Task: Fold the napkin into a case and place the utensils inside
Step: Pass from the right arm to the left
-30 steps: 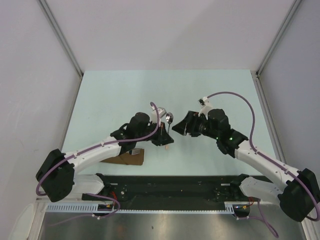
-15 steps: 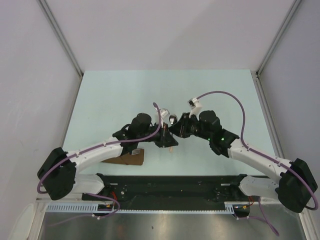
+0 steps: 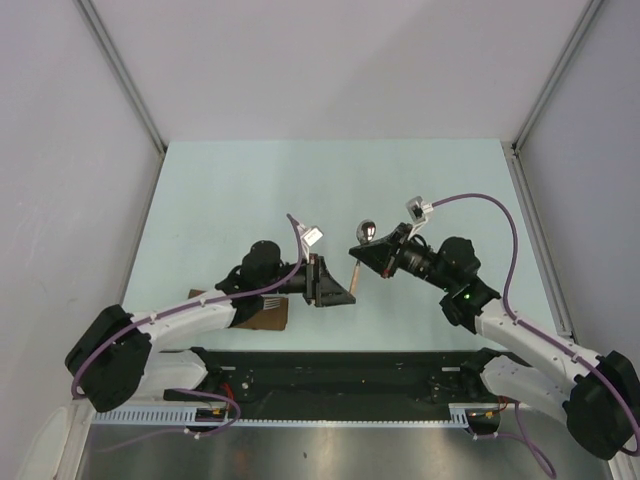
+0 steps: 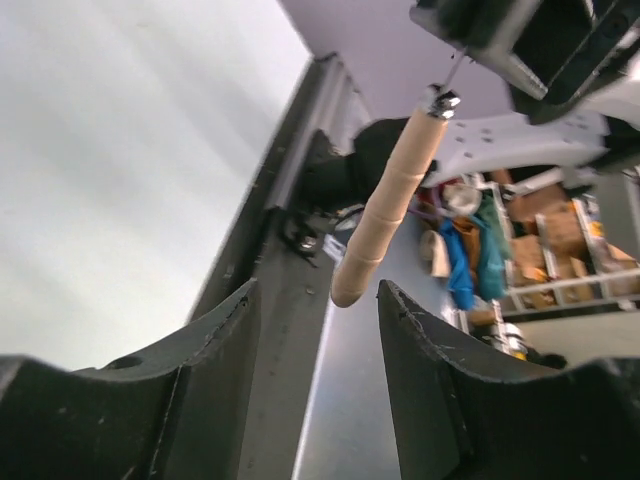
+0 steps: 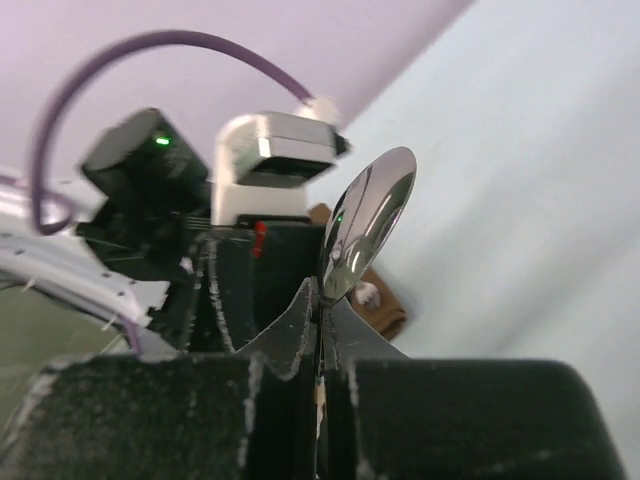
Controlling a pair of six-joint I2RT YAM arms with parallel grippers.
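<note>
A spoon with a silvery bowl (image 3: 367, 230) and a tan handle (image 3: 354, 272) hangs in the air over the middle of the table. My right gripper (image 3: 368, 250) is shut on its neck, just below the bowl (image 5: 368, 225). My left gripper (image 3: 345, 286) stands open just left of the handle's lower end. In the left wrist view the handle (image 4: 388, 210) hangs free beyond the fingertips, touching neither finger. The folded brown napkin (image 3: 262, 318) lies near the front edge, partly under my left arm. A bit of the napkin (image 5: 388, 318) shows behind the spoon.
The pale green table (image 3: 250, 190) has white walls on three sides. A black rail (image 3: 340, 365) runs along its near edge between the arm bases. My left wrist's camera housing (image 5: 280, 165) sits close in front of my right gripper.
The right gripper closed on the spoon and lifted it a little. The left gripper opened, let go of the handle and drew back toward the near edge.
</note>
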